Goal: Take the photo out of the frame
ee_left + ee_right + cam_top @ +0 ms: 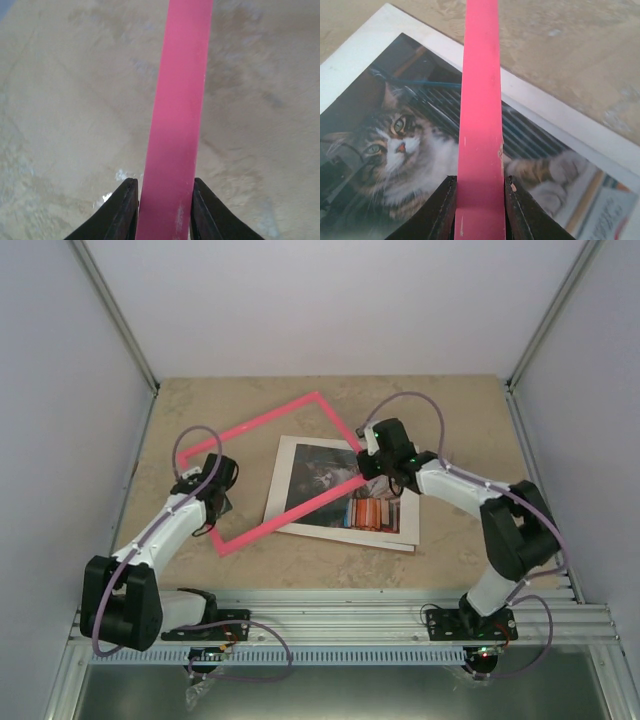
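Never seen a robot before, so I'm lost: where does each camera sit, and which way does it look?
Top external: above, behind the robot, looking down at table, frame, photo; both arms show.
Left wrist: on that arm, looking along the left tool, shut on the frame over bare table.
Right wrist: likewise, right tool shut on the frame above the photo.
Shared: all show the pink frame.

No legible text; print on the photo [395, 145] is blurred.
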Controlling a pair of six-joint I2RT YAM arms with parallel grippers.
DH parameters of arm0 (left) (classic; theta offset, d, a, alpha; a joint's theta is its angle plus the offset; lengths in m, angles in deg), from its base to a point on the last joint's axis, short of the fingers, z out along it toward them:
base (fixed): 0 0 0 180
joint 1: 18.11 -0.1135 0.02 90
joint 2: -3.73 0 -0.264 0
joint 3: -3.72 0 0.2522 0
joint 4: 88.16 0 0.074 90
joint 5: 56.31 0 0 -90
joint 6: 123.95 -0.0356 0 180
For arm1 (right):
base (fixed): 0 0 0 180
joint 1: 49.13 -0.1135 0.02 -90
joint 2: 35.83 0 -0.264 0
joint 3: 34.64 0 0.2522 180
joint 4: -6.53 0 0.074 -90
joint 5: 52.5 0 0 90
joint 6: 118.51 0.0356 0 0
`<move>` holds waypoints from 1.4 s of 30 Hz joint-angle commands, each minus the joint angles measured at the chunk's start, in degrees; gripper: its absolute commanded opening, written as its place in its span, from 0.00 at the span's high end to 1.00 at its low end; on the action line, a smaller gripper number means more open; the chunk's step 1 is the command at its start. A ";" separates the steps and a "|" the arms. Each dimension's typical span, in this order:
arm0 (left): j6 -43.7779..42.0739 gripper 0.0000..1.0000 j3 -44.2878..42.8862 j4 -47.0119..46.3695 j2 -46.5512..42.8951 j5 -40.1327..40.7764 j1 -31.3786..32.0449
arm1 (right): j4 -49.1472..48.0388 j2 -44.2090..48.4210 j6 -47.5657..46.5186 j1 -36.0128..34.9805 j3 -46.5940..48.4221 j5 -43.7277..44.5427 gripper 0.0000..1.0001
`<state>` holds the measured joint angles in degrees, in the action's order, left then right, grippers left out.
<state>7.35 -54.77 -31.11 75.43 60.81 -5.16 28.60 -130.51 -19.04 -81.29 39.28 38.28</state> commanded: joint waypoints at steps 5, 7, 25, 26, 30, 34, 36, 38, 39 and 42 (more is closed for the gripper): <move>19.99 1.00 8.49 -8.53 -4.86 0.71 -1.72 | -8.10 -7.87 -5.17 -3.17 7.55 -16.62 0.80; 21.76 1.00 10.34 -9.08 -6.29 0.94 -2.02 | -8.08 -9.15 -5.13 -3.19 8.32 -16.62 0.74; 31.08 1.00 13.18 -3.89 -5.39 4.35 -2.84 | -8.09 -0.17 -2.54 -2.47 4.78 -19.72 0.14; 32.28 1.00 12.61 -2.70 -4.94 4.77 -2.84 | -8.07 1.50 -2.40 -2.47 4.14 -19.80 0.12; 33.93 1.00 11.39 -1.84 -4.62 5.42 -2.93 | -8.06 9.53 -1.97 -2.47 -0.37 -18.05 0.07; 35.75 1.00 10.18 -1.16 -5.70 7.34 -3.41 | -11.41 16.57 -1.37 -2.47 -7.88 -14.95 0.06; 36.00 1.00 9.49 -1.43 -5.62 8.18 -3.75 | -13.06 19.91 -1.17 -2.47 -11.75 -13.23 0.06; 36.42 1.00 8.46 -1.22 -5.10 8.66 -4.54 | -14.53 21.82 -0.28 -2.38 -15.17 -11.32 0.06; 36.93 1.00 7.97 -1.08 -4.81 8.86 -5.04 | -15.29 22.58 0.20 -2.38 -16.56 -11.04 0.06; 38.30 1.00 7.40 -1.58 -4.18 8.86 -6.51 | -18.17 24.15 1.98 -2.38 -20.76 -10.36 0.05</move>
<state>40.57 -44.47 -29.45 71.34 66.40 -9.92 15.21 -108.26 -19.56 -83.76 22.76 25.05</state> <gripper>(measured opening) 0.240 0.944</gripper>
